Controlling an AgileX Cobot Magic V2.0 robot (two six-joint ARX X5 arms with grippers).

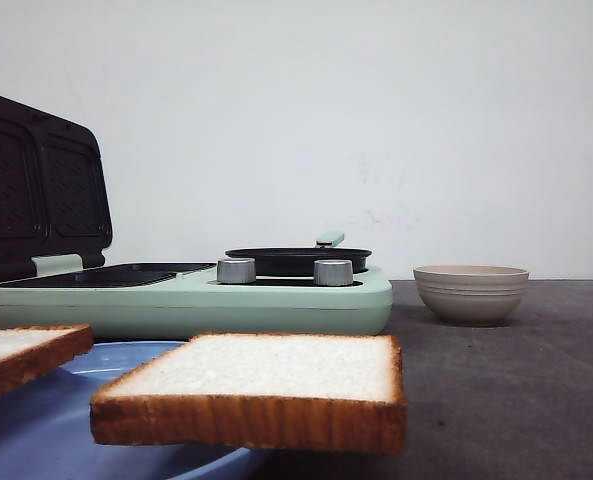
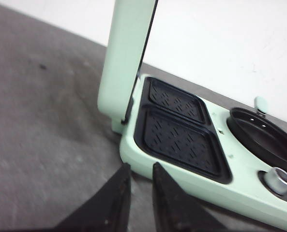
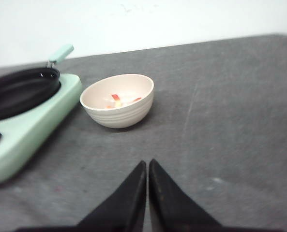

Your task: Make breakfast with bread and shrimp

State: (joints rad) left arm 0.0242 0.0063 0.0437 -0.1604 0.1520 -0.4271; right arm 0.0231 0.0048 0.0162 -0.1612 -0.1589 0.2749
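Front view: I see two flat square white bread slices [image 1: 261, 388] lower left on a blue plate [image 1: 36, 430], one's crust edge overhanging its rim; bare grey table [image 1: 516, 400] lower right.

Left wrist: left gripper [image 2: 139, 193] barely parted, empty, near the mint-green sandwich maker [image 2: 182, 140].

Right wrist: right gripper [image 3: 147, 188] closed, empty; red-orange shrimp pieces [image 3: 116, 98] in the beige ribbed bowl [image 3: 118, 100], centre-left.

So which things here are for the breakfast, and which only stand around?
For the job:
bread, second slice
shrimp in the bowl
sandwich maker
pan

Just there:
plate under the bread
table
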